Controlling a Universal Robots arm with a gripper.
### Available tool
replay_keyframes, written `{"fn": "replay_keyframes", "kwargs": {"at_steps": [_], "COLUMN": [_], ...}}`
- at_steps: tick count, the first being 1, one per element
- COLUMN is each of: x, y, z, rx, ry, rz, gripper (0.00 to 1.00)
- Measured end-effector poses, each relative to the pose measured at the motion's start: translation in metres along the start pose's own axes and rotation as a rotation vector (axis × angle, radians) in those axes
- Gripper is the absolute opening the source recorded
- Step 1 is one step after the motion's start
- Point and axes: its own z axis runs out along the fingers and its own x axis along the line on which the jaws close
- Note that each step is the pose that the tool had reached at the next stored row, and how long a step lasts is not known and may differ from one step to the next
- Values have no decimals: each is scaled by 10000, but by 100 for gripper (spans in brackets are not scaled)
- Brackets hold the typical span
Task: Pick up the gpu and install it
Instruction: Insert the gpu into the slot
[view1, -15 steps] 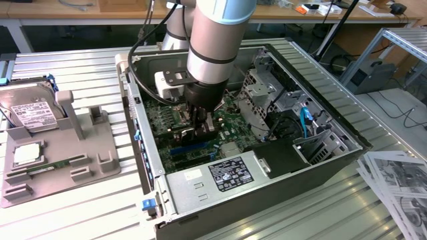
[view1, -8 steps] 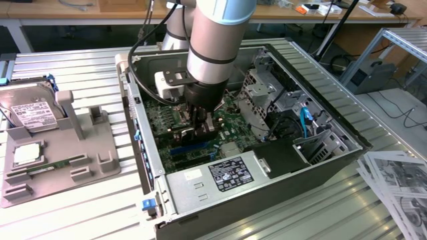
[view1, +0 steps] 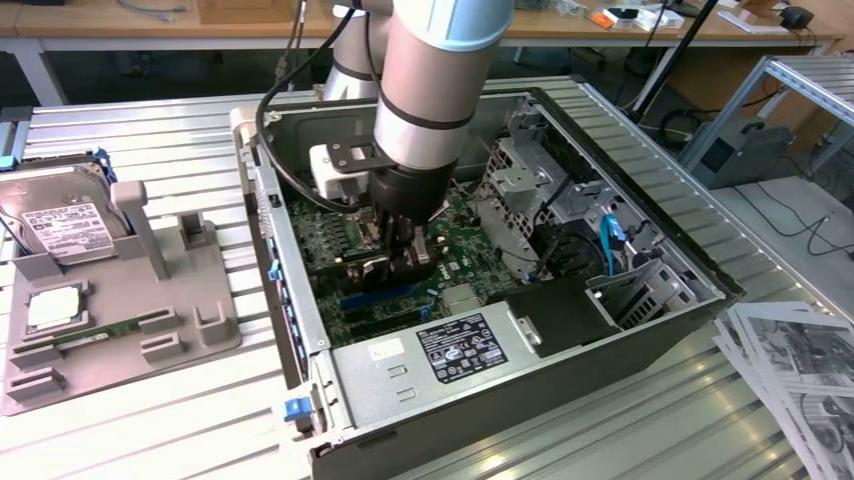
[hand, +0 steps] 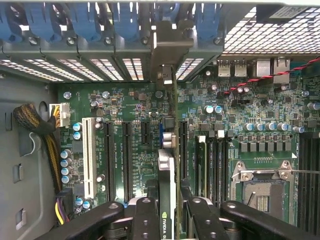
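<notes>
Slatted metal table (view1: 134, 130) — wooden bench (view1: 240, 20) beyond; tool (hand: 170, 202) grips gpu (hand: 167, 170) in case (view1: 561, 405).

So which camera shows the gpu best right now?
The wrist view: the gpu stands edge-on in the gripper, over the motherboard slots. In the exterior view the arm hides nearly all of it.

I count one computer case (view1: 574, 390), one robot arm (view1: 434, 90) and one gripper (hand: 169, 200). There is one gpu (hand: 167, 165), one power supply (view1: 447, 350), one CPU socket (hand: 262, 192) and one white slot (hand: 90, 157). On the exterior view's left there are one grey holder (view1: 127, 300) and one hard drive (view1: 60, 225). The blue latches (hand: 85, 22) are perhaps five, because some are partly covered.
</notes>
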Motion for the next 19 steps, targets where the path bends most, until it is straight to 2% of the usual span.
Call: {"fn": "replay_keyframes", "kwargs": {"at_steps": [19], "x": [12], "y": [2], "z": [0], "rx": [0], "ry": [1], "rz": [-2], "gripper": [27]}}
